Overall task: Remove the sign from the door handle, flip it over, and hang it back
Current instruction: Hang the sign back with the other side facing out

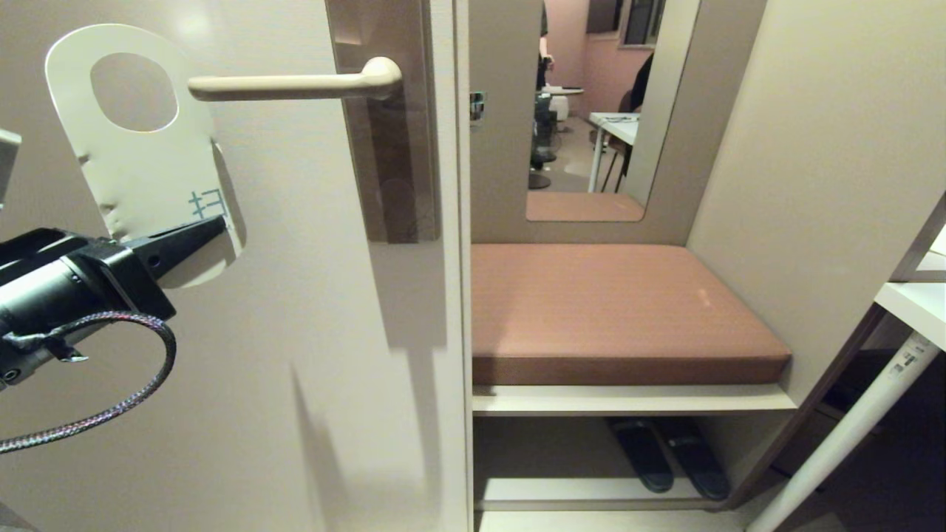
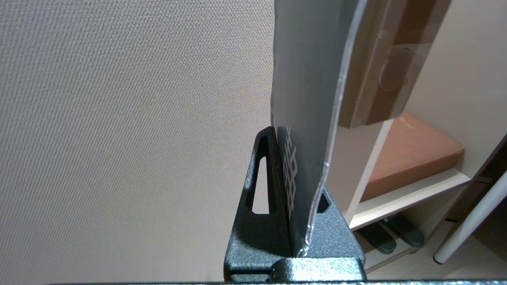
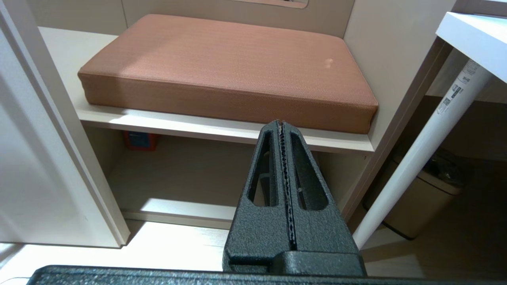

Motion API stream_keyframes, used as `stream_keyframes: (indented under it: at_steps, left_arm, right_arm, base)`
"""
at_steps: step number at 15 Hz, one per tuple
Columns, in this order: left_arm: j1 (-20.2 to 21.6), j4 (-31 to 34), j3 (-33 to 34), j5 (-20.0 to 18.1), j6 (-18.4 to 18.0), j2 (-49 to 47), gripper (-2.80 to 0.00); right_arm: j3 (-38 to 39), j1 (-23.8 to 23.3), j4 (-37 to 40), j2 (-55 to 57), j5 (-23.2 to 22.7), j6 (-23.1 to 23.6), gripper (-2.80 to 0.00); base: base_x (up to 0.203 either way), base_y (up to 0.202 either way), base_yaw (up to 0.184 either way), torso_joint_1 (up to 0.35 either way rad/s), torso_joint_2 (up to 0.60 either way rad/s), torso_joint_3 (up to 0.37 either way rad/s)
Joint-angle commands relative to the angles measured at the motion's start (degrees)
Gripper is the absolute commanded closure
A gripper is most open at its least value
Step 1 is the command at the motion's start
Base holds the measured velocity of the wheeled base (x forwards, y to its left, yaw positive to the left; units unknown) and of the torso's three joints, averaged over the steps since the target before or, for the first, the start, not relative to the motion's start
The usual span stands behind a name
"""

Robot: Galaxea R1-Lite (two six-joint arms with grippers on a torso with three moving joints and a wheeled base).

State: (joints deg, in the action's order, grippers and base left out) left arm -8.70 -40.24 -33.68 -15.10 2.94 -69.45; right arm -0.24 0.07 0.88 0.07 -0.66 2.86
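Observation:
The sign (image 1: 140, 170) is a white card with a large rounded hole, held upright against the door, left of the door handle (image 1: 295, 86). Its hole is off the lever, and the lever's free end overlaps the card just right of the hole. My left gripper (image 1: 211, 229) comes in from the lower left and is shut on the sign's bottom edge. In the left wrist view the sign (image 2: 309, 79) shows a dark side with pale characters, clamped in the left gripper (image 2: 295, 166). The handle's brown-grey plate (image 1: 384, 148) stands right of it. My right gripper (image 3: 282, 123) is shut on nothing, low near the bench.
The door edge (image 1: 462, 295) borders a niche with a brown cushion (image 1: 613, 310) on a shelf, and dark slippers (image 1: 665, 454) below. A white table with a leg (image 1: 850, 436) stands at the right. A bin (image 3: 427, 202) sits under it. A person shows far back.

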Motion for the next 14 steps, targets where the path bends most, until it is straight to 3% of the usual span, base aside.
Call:
stream_keyframes:
  at_steps: [1,14]
  left_arm:
    - [0.0,-0.3,-0.9,-0.1,0.1,-1.4,0.0]
    - [-0.1,-0.5,-4.5,-0.1,-1.6,-6.1,0.0]
  right_arm:
    - [0.0,0.0,0.0,0.0,0.0,0.0,0.0]
    - [0.0,0.0,0.0,0.0,0.0,0.1,0.0]
  base:
    - [0.0,0.0,0.0,0.0,0.0,0.0]
    - [0.0,0.0,0.0,0.0,0.0,0.0]
